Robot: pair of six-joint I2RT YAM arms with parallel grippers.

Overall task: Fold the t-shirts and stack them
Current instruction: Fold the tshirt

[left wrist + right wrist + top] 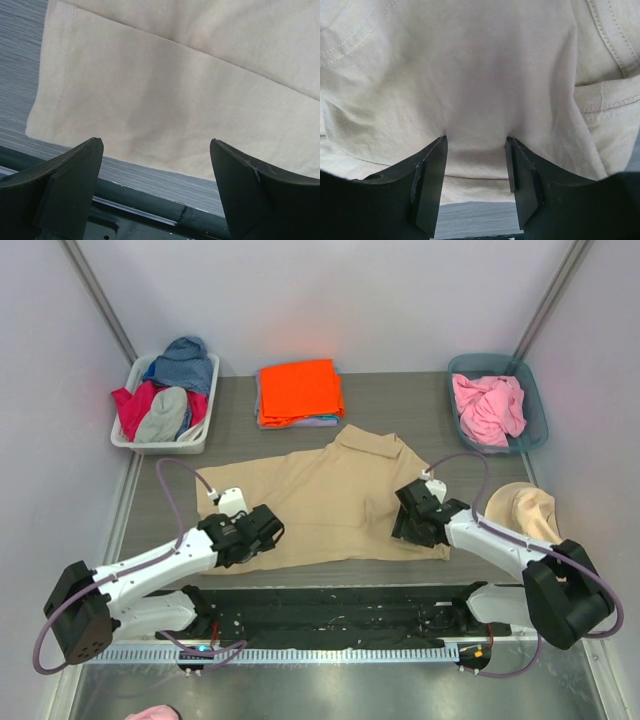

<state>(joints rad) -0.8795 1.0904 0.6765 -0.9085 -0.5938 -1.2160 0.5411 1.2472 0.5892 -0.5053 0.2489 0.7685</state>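
The tan shirt [330, 495] lies crosswise between our 2 hands: left hand [156, 142] spread wide above its near hem, right hand [476, 139] half-spread, tips pressing cloth.

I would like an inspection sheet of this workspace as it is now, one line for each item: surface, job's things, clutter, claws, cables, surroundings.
Surface: grey table, bare between the laundry.
Job's things: tan shirt spread out at centre; orange shirt folded on a stack at the back; pink shirt crumpled in a teal bin.
Clutter: white basket of mixed clothes, back left; beige bundle at the right edge, kind unclear.
Claws: left claw open wide by the tan shirt's near hem; right claw part open, tips pressed into that shirt.
Cables: purple cables loop along both arms.
Surroundings: plain pale walls; metal rails; a bit of pink cloth at the front edge.
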